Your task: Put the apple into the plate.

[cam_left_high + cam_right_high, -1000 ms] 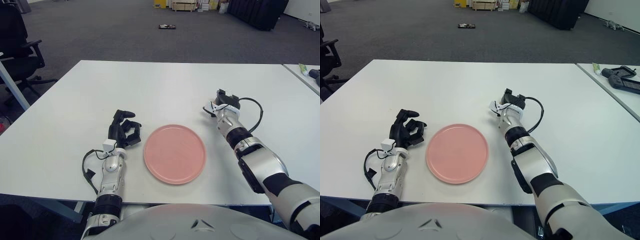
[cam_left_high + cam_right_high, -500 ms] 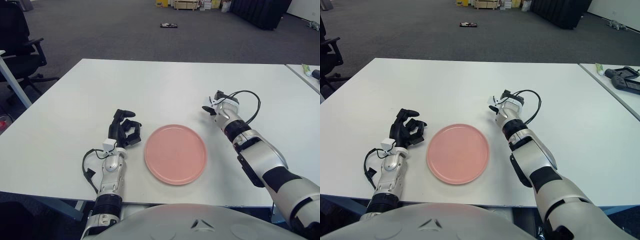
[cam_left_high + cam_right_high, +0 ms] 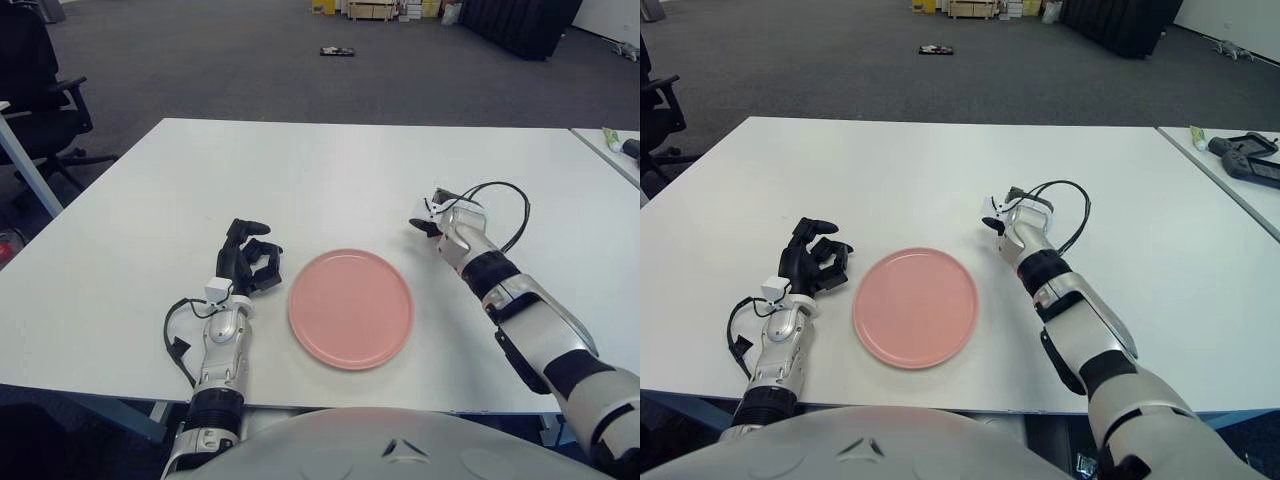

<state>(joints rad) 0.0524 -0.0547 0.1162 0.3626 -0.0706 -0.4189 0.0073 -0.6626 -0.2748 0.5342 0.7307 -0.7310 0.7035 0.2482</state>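
plate (image 3: 351,308) lies on white table (image 3: 300,180), grey carpet (image 3: 200,60) beyond.

Bright, even, diffuse light, seemingly from overhead. Soft, faint shadows only: a thin dark rim under the near edge of the pink plate (image 3: 351,308), a small smudge beneath the left hand (image 3: 248,262), another beside the right hand (image 3: 446,222). Mild sheen across the white table (image 3: 300,180), no harsh glare. Sharp focus on the tabletop; slightly softer on the dark carpet (image 3: 250,60) far behind. Blurred pale curve of the robot's body along the bottom edge.
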